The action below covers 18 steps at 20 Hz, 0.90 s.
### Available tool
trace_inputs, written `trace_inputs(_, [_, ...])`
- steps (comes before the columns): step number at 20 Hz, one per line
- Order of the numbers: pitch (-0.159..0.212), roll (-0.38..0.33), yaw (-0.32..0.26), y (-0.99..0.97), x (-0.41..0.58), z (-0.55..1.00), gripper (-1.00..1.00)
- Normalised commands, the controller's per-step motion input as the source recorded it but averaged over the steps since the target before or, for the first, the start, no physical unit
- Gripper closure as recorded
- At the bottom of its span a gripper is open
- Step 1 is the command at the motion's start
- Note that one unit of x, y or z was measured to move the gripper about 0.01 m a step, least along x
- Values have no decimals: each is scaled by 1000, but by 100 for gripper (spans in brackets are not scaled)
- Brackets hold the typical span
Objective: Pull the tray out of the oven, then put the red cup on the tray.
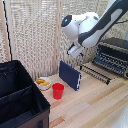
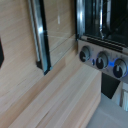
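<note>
The oven's glass door hangs open over the wooden surface [image 1: 95,102]; the red cup [image 1: 58,90] stands well apart, by a white bowl [image 1: 43,83] and navy slab [image 1: 70,75]. My pincer [image 1: 75,51] hangs above — whether apart or together I cannot tell

pale woven reed screen [image 1: 35,35] behind everything, light wood plank tabletop [image 1: 90,107], soft even lighting, big black fabric case [image 1: 20,97] up front

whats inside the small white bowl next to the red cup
Yellow contents fill the white bowl, beside the red cup. What they are is too blurred to tell; anything beneath them is covered.
</note>
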Motion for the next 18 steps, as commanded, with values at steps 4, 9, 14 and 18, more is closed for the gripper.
trace_inputs(4, [0,-291,120,-454,10,-174,-100])
trace_inputs(9, [47,-233,143,-490,97,-280,-100])
trace_inputs(14, [44,-227,114,-556,11,-151,-100])
trace_inputs(18, [38,-206,51,-718,0,-28,-100])
